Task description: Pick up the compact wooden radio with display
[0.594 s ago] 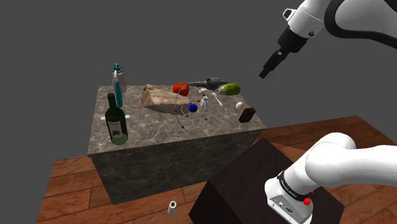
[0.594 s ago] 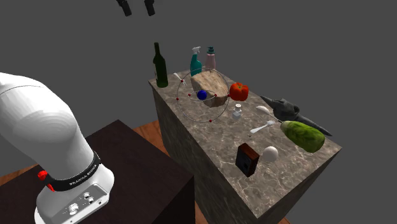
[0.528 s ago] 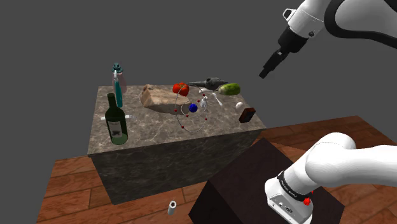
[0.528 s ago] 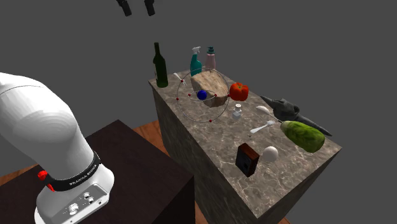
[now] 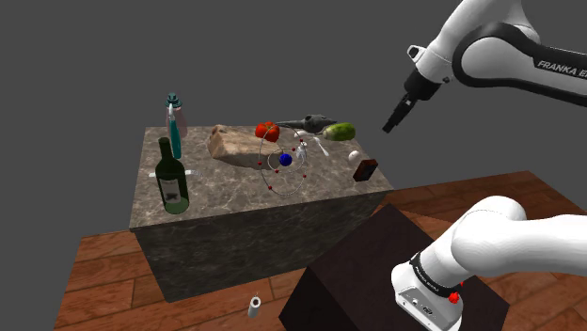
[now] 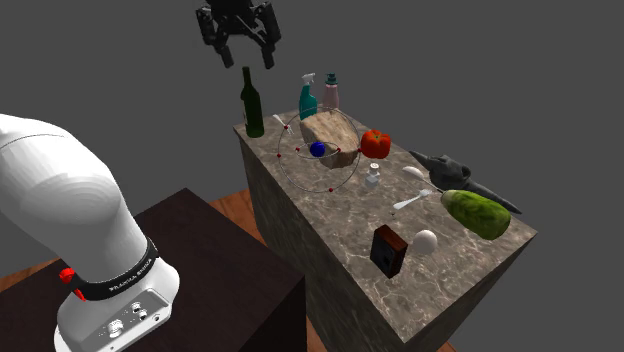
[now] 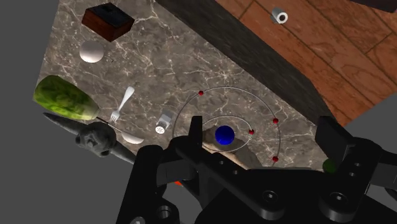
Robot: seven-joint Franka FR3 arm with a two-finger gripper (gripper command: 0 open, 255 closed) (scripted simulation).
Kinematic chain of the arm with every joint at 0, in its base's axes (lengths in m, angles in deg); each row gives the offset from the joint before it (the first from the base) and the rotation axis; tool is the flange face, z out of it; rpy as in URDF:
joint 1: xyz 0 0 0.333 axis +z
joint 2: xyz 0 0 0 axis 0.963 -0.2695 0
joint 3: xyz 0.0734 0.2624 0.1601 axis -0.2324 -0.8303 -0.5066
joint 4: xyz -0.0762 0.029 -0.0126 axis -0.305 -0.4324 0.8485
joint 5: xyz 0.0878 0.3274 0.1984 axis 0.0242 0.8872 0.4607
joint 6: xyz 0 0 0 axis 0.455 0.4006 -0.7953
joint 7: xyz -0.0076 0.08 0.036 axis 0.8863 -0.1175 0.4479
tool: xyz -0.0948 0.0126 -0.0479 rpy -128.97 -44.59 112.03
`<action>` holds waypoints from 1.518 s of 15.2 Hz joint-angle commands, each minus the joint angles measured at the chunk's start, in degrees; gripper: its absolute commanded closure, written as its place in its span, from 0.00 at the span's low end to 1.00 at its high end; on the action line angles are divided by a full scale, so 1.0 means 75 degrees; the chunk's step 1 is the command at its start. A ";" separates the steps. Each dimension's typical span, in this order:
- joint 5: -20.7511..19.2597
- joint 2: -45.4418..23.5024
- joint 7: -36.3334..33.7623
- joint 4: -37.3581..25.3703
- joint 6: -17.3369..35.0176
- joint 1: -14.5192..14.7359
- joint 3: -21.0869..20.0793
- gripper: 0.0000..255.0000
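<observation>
The hand (image 6: 245,60) hangs high above the counter (image 6: 330,215), fingers wide apart and empty — the dark brown radio (image 6: 388,250) sits well apart, at the counter's edge.

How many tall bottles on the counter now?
3, all at the counter's end farthest from the radio: green wine bottle at one corner, teal spray bottle and pink bottle together at the other.

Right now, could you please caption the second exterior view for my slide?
Open end effector hovers high, well clear of the brown radio on the marble block.
</observation>
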 commanded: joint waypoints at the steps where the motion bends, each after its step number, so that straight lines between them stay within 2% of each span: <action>1: -0.0184 -0.0086 0.0484 0.0317 0.0376 -0.0030 0.0320 0.00; 8: -0.0788 -0.0944 0.2090 0.0983 0.1798 -0.0144 0.1477 0.00; 15: -0.1100 -0.2540 0.3793 0.1034 0.3357 -0.0057 0.2726 0.00; 19: -0.0894 -0.3735 0.4932 0.0788 0.4235 0.0182 0.3472 0.00; 23: -0.0114 -0.5122 0.6386 0.0354 0.5023 0.0551 0.4185 0.00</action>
